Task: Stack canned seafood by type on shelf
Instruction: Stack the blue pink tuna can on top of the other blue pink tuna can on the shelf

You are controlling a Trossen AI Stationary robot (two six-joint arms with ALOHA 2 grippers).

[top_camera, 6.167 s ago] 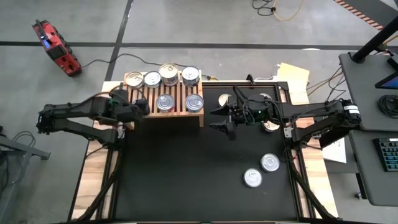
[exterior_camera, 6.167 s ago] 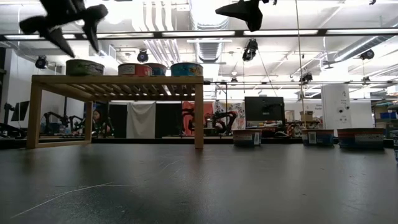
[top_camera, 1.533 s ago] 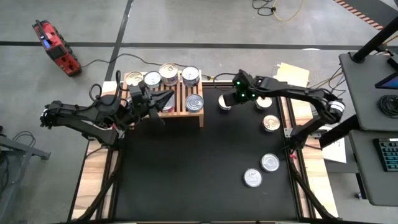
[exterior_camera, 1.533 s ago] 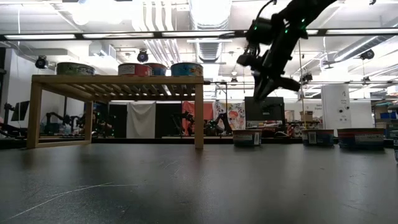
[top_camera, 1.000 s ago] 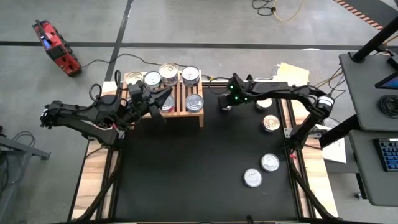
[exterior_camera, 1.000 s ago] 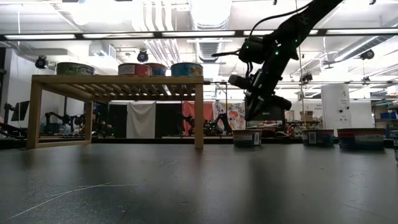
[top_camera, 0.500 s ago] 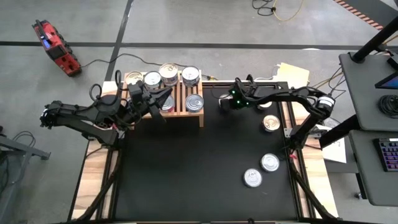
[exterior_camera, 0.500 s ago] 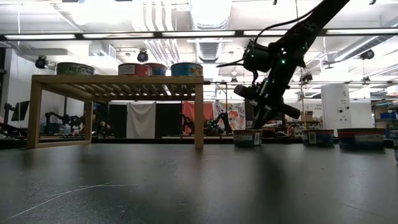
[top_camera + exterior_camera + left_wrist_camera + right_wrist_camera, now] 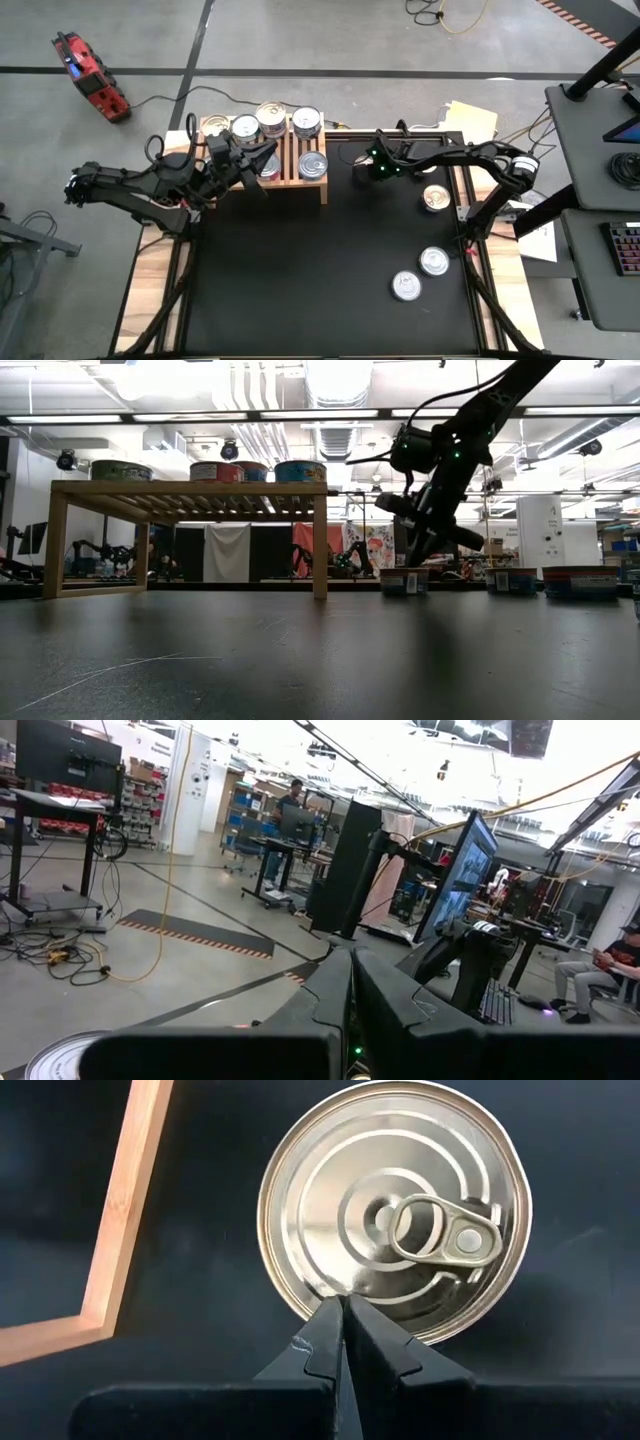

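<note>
The shelf (image 9: 262, 150) stands at the far left with several cans on its slats, among them a silver can (image 9: 313, 165) at its front right corner. My left gripper (image 9: 270, 155) hovers shut above the shelf's front, pointing toward the table's right, and partly hides a can beneath it. Just right of the shelf a silver pull-tab can (image 9: 395, 1210) sits on the black mat. My right gripper (image 9: 341, 1315) is shut, its tips at this can's lid. In the low view the same can (image 9: 405, 582) stands under the slanting right gripper (image 9: 412, 563). My right gripper sets its shut fingertips (image 9: 325, 1330) on the lid's rim (image 9: 300, 1285), at the edge about a quarter turn round from the pull tab. The fingers slant down from the table's right. The can stands upright on the mat.
More cans lie on the mat at the right: one (image 9: 434, 197) near the right arm and two (image 9: 433, 262), (image 9: 406, 286) nearer the front. The shelf's right leg (image 9: 125, 1200) is close beside the touched can. A wide stretch of the mat (image 9: 300, 280) lies in front of the shelf.
My right gripper has come down and a little toward the table's near edge onto the can beside the shelf, staying shut.
</note>
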